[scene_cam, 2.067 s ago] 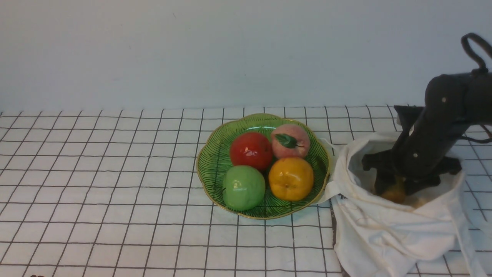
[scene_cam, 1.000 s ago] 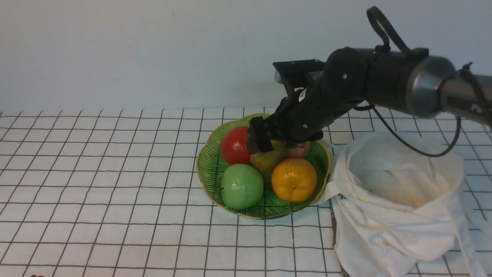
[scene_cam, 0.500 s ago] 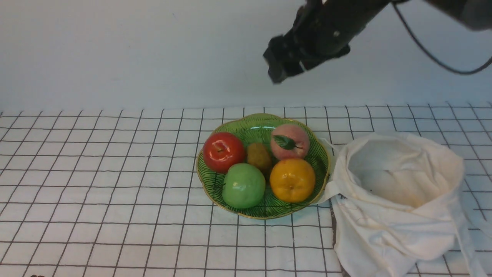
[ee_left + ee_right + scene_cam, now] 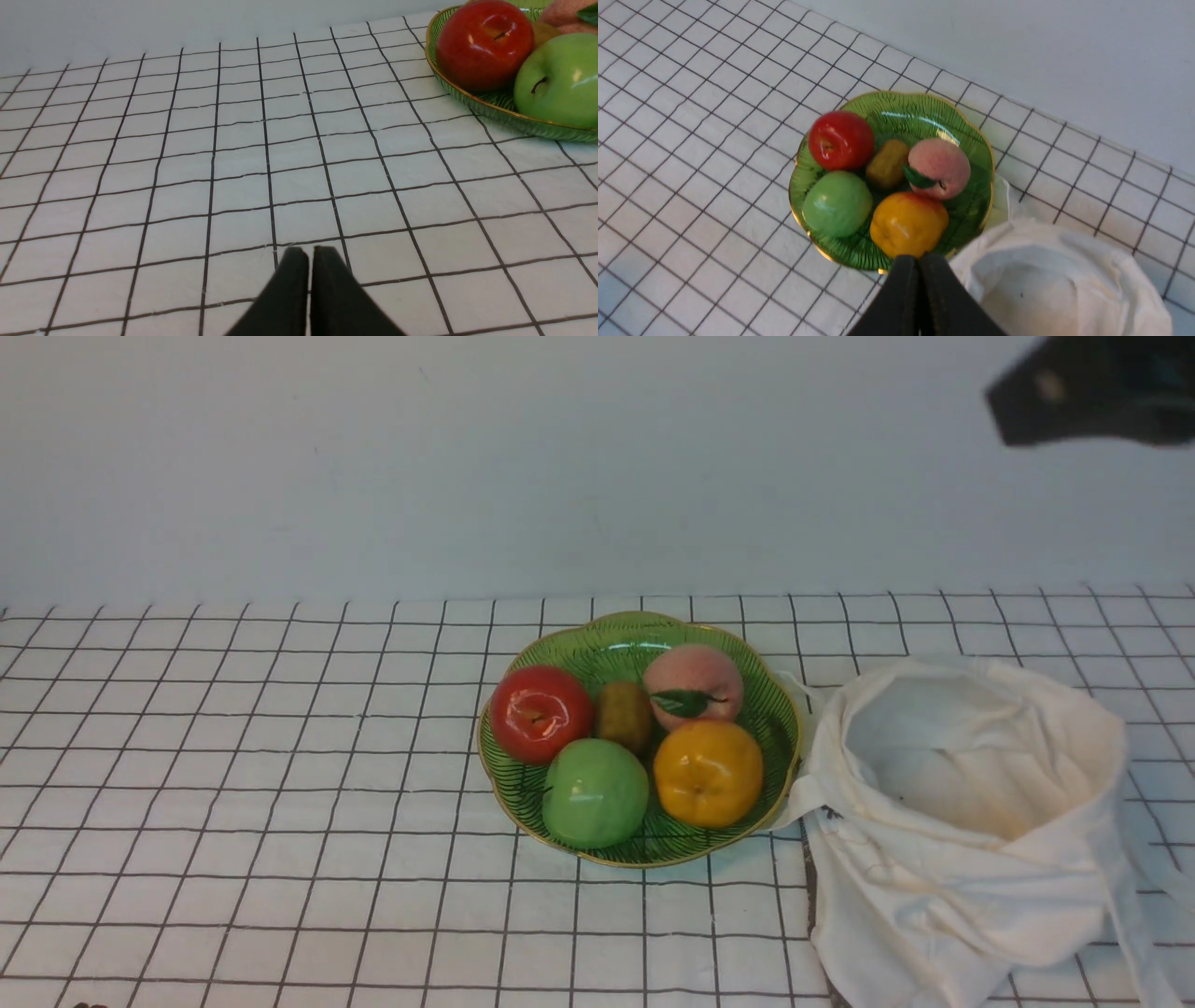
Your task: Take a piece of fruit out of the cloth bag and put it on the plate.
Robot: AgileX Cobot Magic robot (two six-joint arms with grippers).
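The small olive-brown kiwi (image 4: 624,716) lies in the middle of the green scalloped plate (image 4: 523,728), among the other fruits; it also shows in the right wrist view (image 4: 887,164). The cream cloth bag (image 4: 971,840) lies open and rumpled right of the plate (image 4: 896,107), its inside showing no fruit. My right gripper (image 4: 919,257) is shut and empty, high above the table; only a dark part of that arm (image 4: 1083,387) shows at the top right of the front view. My left gripper (image 4: 309,249) is shut and empty, low over the cloth left of the plate (image 4: 490,105).
On the plate also lie a red apple (image 4: 540,713), a green apple (image 4: 595,793), a glossy orange fruit (image 4: 708,773) and a pink peach with a leaf (image 4: 695,683). A white checked cloth (image 4: 233,784) covers the table. A pale wall stands behind.
My right gripper carried the kiwi from the bag to the plate, let it go among the fruits, then rose and pulled back to the upper right. The red apple was nudged left.
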